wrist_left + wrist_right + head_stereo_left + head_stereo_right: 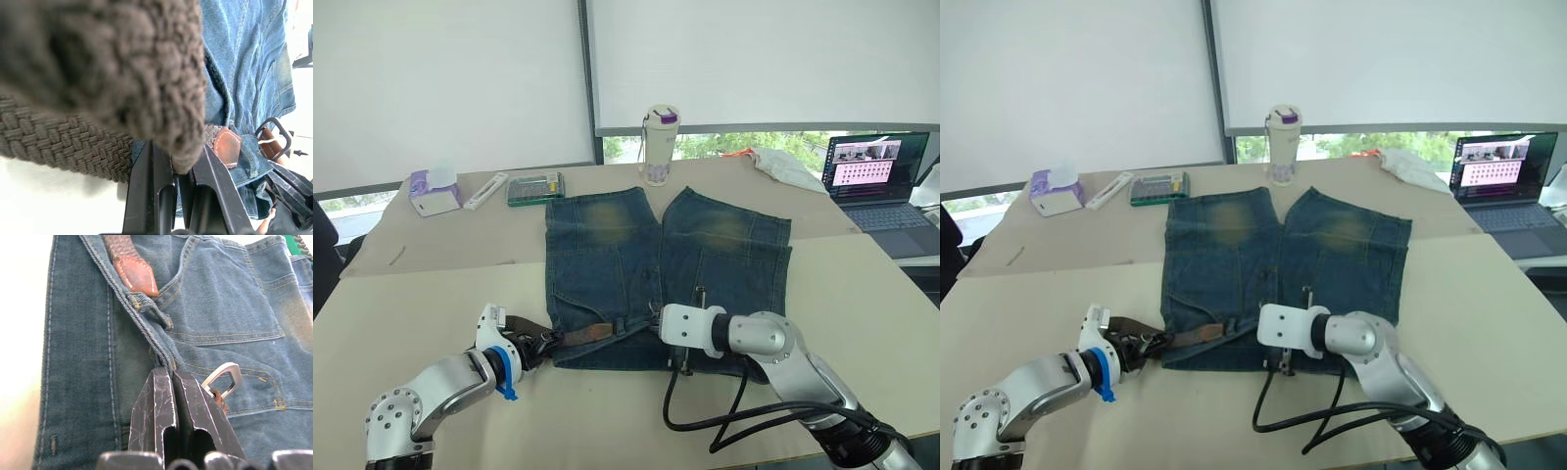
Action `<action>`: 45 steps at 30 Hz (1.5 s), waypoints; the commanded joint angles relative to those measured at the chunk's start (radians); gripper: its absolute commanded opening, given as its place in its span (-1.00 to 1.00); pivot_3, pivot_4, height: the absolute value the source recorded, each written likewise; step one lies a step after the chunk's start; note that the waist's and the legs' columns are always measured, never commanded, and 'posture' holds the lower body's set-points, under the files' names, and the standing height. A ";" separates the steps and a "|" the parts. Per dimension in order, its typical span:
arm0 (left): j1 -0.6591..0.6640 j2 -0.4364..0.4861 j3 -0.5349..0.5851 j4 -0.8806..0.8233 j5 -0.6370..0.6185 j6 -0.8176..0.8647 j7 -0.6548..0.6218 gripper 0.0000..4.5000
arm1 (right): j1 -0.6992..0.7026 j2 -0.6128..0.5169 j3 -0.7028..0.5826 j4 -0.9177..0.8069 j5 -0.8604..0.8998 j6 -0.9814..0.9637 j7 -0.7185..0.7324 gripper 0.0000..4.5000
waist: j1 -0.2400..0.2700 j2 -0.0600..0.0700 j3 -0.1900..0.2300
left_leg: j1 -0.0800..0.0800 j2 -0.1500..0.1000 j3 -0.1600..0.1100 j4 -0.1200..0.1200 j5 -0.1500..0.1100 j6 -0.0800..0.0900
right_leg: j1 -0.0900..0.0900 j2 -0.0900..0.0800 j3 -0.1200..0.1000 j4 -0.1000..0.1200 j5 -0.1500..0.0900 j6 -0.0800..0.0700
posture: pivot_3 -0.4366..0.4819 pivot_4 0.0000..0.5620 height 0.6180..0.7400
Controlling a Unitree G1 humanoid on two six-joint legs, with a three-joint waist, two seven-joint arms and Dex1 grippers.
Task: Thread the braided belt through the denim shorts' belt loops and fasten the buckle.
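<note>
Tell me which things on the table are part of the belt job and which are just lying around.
Job: denim shorts, braided belt, buckle, belt loops.

Lying about: tissue box, lidded cup, green case, white stick-shaped item, laptop, white cloth.

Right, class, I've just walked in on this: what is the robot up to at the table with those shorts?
It is fitting a braided belt to denim shorts lying flat on the table. The left gripper is shut on the belt's woven end beside the waistband. The right gripper is shut on the waistband edge, next to the silver buckle. The buckle is not yet fastened.
</note>
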 commanded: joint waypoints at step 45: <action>-0.311 0.102 -0.014 0.116 -0.007 0.193 -0.192 -1.00 | 0.082 0.073 -0.076 -0.084 0.077 -0.087 -0.024 -0.24 | -0.002 -0.001 0.001 | 0.001 0.000 0.000 0.000 0.001 -0.001 | 0.000 0.001 0.000 0.002 0.000 0.000 | -0.05 -0.47 1.00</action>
